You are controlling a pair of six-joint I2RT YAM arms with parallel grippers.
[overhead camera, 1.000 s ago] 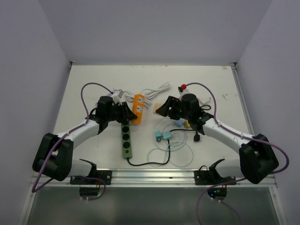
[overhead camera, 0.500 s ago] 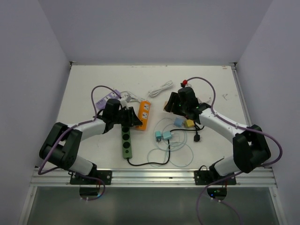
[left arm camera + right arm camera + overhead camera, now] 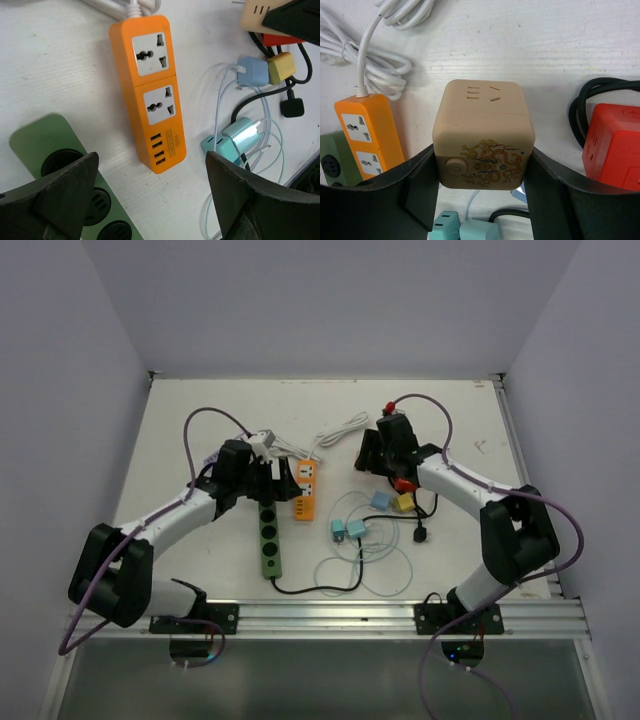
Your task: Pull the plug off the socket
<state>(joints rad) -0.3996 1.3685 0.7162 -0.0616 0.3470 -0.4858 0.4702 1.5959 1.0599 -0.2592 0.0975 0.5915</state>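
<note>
The right claw (image 3: pixel 482 187) pinches the beige cube socket (image 3: pixel 485 130) by two opposite sides. Its casing looks smooth, so a skewed pull could twist it or let it slip out. The cube's visible slots are bare; whether a plug sits on a hidden face, I cannot tell. The left claw (image 3: pixel 152 192) is spread wide, holding nothing, above the orange power strip (image 3: pixel 150 90), whose sockets are bare too. With nothing braced, a tug might only drag things across the worktop (image 3: pixel 60 65).
</note>
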